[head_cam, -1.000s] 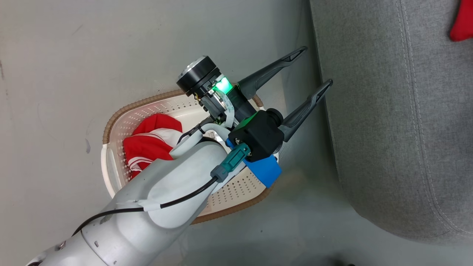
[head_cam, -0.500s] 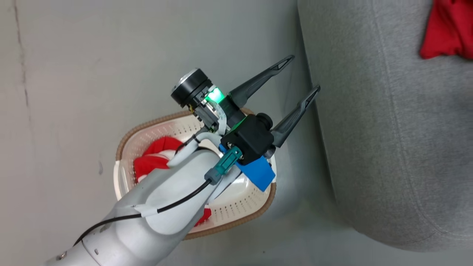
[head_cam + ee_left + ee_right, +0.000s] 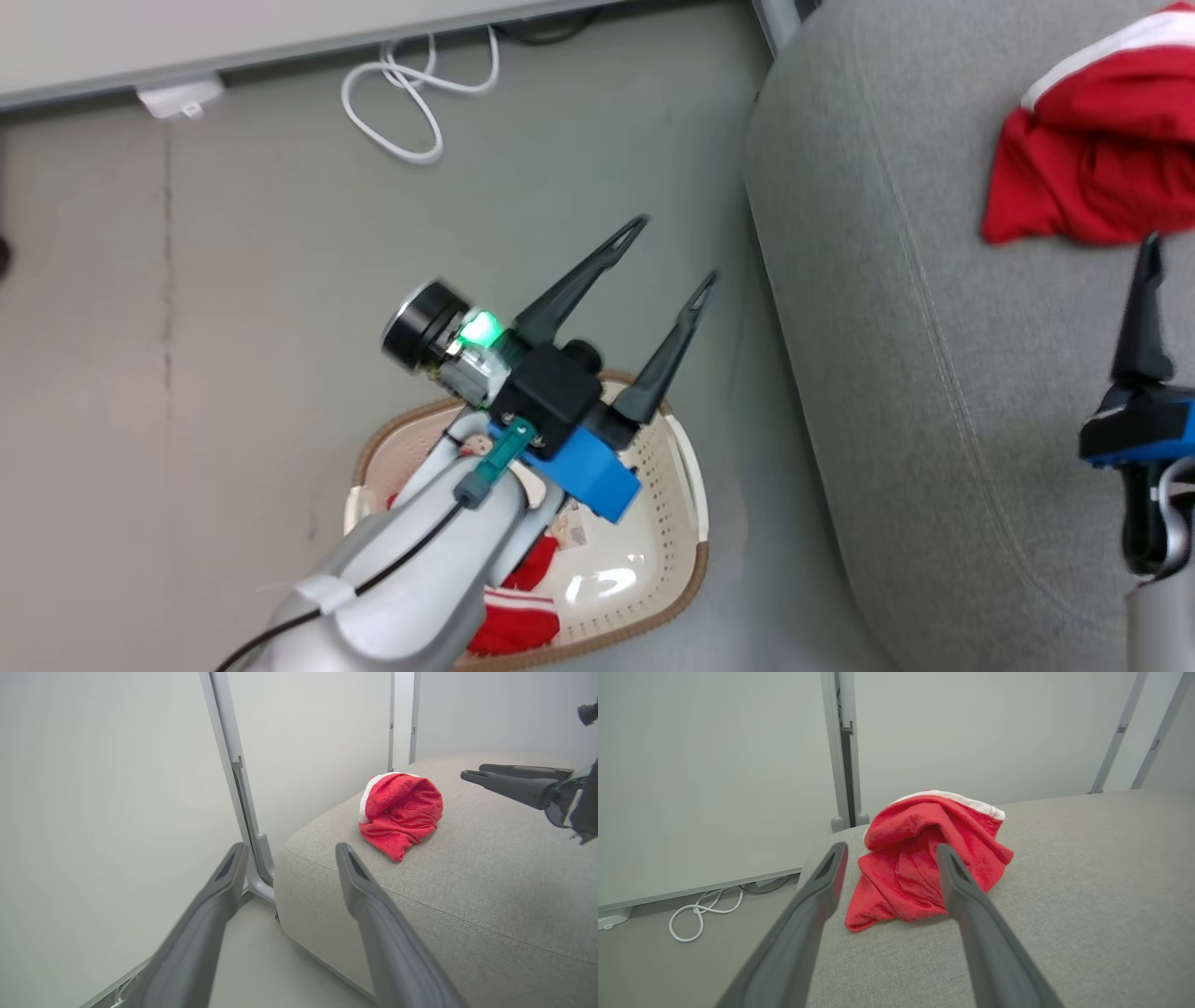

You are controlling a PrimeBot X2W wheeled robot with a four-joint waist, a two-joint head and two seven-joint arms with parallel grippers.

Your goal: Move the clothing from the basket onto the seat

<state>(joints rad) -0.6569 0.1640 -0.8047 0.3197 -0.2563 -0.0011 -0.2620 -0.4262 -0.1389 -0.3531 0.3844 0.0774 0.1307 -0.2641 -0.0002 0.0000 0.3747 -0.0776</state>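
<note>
1. One red garment (image 3: 513, 630) lay in the basket (image 3: 644, 523), which stood on the floor left of the seat (image 3: 934, 373); the left arm partly hid it.
2. The left gripper (image 3: 679, 247) hung above the basket's far rim, fingers wide apart and holding nothing.
3. A second garment (image 3: 1092, 168), red with white trim, lay crumpled on the seat near its far edge.
4. The right gripper (image 3: 891, 848) hovered over the seat just short of it, fingers spread wide, empty.
</note>
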